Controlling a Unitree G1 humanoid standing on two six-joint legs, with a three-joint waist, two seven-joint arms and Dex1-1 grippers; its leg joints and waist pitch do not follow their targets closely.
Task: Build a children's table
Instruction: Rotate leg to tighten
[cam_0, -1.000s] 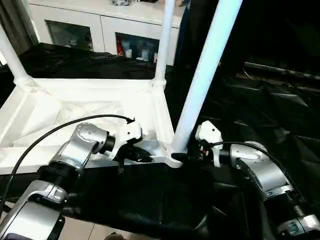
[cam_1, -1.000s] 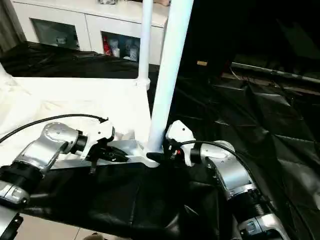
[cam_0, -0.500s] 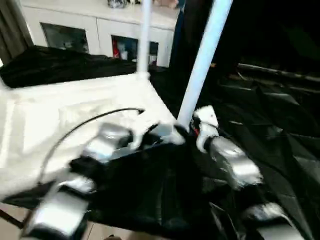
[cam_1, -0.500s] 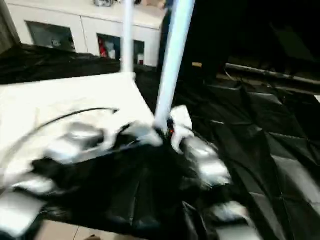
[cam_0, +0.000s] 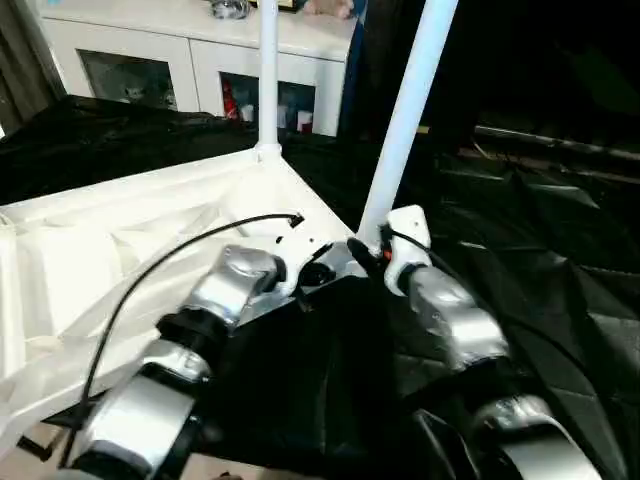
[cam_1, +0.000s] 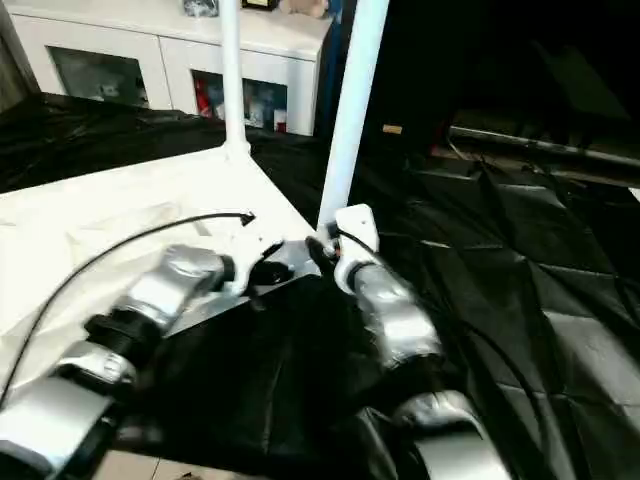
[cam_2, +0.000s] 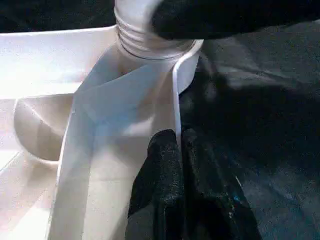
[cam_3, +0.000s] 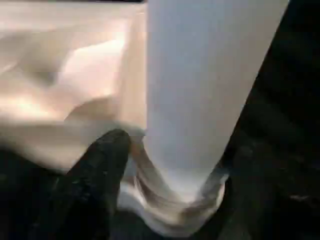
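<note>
Two shiny silver arms reach forward from the bottom of the head views. They meet at the near corner of the tabletop (cam_0: 120, 250).

The left gripper (cam_2: 176, 150) has its two black fingers (cam_2: 160, 170) pressed together on the thin white rim of the tabletop, one finger on each side of the rim. A black cable (cam_0: 150, 270) loops over that arm.

The right gripper (cam_0: 372, 252) sits at the bottom of the near leg (cam_0: 405, 110). In its wrist view one black finger (cam_3: 100, 165) touches the leg right where it goes into the corner socket (cam_2: 150, 47). These fingers are slightly apart.

The tabletop is big, white and made of smooth plastic. It lies upside down on the surface (cam_0: 520, 240), so its ribs and hollow parts face up. The corner socket is round, and in the left wrist view there are screw ridges where the leg goes in.

The near leg is a long, round, white tube. It stands up from the corner and leans a little. A second leg (cam_0: 268, 70) stands at the corner farther back.

The surface is covered with a black, shiny, wrinkled sheet.

Far behind is a white cabinet (cam_0: 190, 60) with glass doors and small things inside.
</note>
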